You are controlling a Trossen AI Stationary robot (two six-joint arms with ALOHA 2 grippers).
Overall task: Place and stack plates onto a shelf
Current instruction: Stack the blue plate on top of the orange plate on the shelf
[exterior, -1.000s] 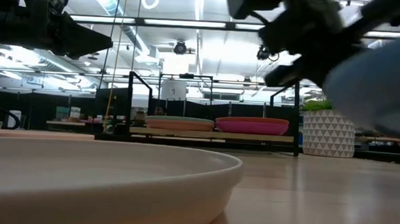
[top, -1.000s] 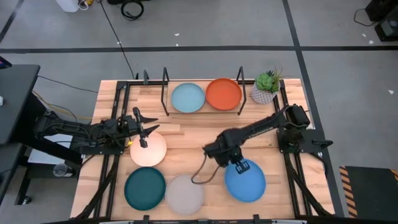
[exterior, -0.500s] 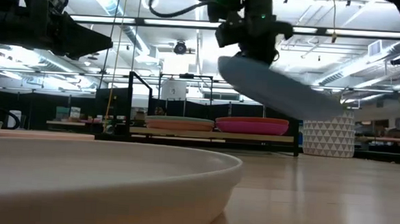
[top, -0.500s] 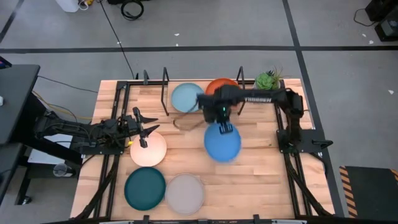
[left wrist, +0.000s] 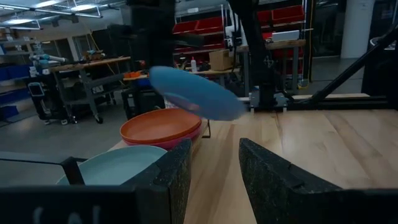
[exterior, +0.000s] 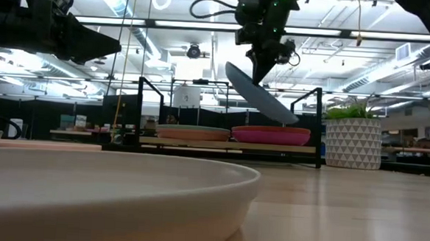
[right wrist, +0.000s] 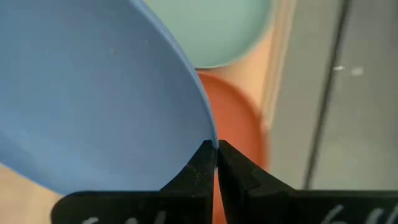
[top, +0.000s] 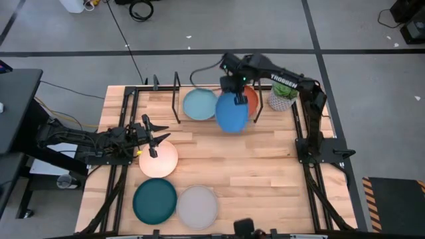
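My right gripper (top: 234, 86) is shut on the bright blue plate (top: 232, 111), which hangs tilted in the air over the black rod shelf (top: 176, 99) at the far edge. On the shelf lie a pale aqua plate (top: 198, 104) and a burnt orange plate (top: 251, 98). In the low view the aqua one (exterior: 192, 128) tops a peach plate and the orange one (exterior: 271, 129) tops a magenta plate. My left gripper (top: 151, 131) waits open above the far rim of the cream plate (top: 158, 160). My right gripper pinches the blue plate's rim (right wrist: 211, 138) between its two fingertips (right wrist: 203, 163), at the plate's far, upper edge. It comes from above, pointing down. The plate is lifted clear and hangs tilted below the fingers (exterior: 264, 64), its lower edge toward the near side.
A dark teal plate (top: 155, 201) and a light grey plate (top: 197, 206) lie near the table's near edge. A white-potted green plant (top: 284, 93) stands right of the shelf. Bare wood stretches across the table's middle and right (top: 265, 172).
My right gripper has lifted the blue plate off the table's near right part and carried it up and toward the far edge, to above the shelf. The plate has tipped from flat to steeply tilted. My left arm has kept still.
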